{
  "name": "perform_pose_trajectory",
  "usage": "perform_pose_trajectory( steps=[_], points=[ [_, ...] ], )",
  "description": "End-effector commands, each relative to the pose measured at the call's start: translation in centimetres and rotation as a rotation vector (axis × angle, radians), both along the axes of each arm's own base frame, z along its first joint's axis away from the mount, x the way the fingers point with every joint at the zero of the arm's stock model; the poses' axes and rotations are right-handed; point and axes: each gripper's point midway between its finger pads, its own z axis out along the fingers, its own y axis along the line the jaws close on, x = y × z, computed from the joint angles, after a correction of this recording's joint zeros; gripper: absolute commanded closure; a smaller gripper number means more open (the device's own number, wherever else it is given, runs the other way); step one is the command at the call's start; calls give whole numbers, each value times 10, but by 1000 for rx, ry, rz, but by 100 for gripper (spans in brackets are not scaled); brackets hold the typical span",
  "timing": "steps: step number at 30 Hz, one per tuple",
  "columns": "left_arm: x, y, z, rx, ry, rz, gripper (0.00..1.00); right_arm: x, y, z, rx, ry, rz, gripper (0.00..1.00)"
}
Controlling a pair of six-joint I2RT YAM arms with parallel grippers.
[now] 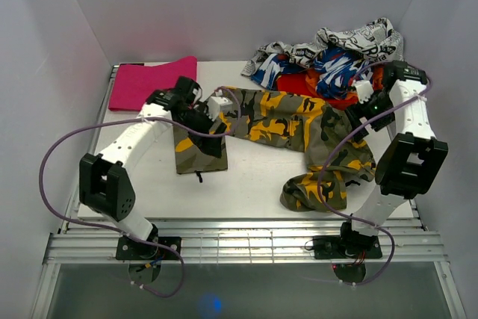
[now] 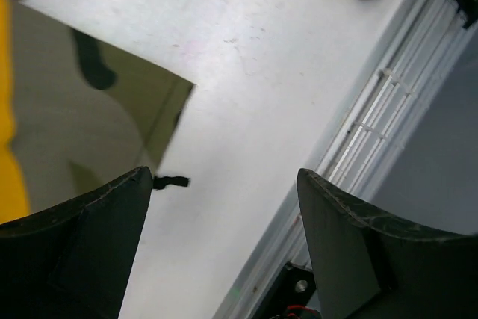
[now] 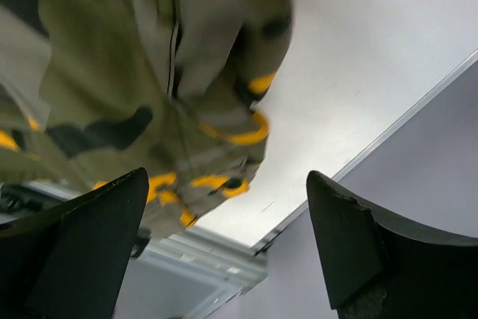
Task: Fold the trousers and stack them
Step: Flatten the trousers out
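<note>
Across the middle of the white surface (image 1: 246,184) the camouflage trousers (image 1: 287,121) lie spread out, one leg end flat beneath the left arm (image 1: 138,136), the other bunched toward the front right. Both the left fingers (image 2: 75,252) and the right fingers (image 3: 75,252) stand wide apart, gripping nothing.
</note>
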Motion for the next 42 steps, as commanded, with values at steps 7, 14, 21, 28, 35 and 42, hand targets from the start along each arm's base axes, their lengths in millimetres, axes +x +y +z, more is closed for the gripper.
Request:
perform_pose_trajectory(
  steps=[7, 14, 21, 28, 35, 42],
  points=[
    [-58, -134, 2, -186, -43, -249, 4, -75, 1, -41, 116, 241, -155, 10],
    [-108, -208, -39, -192, 65, -345, 4, -66, -2, -55, 164, 256, -225, 11],
    [-84, -236, -89, -115, 66, -208, 10, -42, -3, -61, 181, 185, -267, 50],
    [-77, -233, -75, -154, 71, -224, 62, -36, -2, -32, 191, 134, -247, 92],
    [-76, -147, -16, -257, 22, -192, 100, -35, -12, -6, 149, 76, -196, 92],
    [-107, -52, -56, -14, -51, -208, 96, -41, -5, -6, 191, 80, -181, 91]
  ],
)
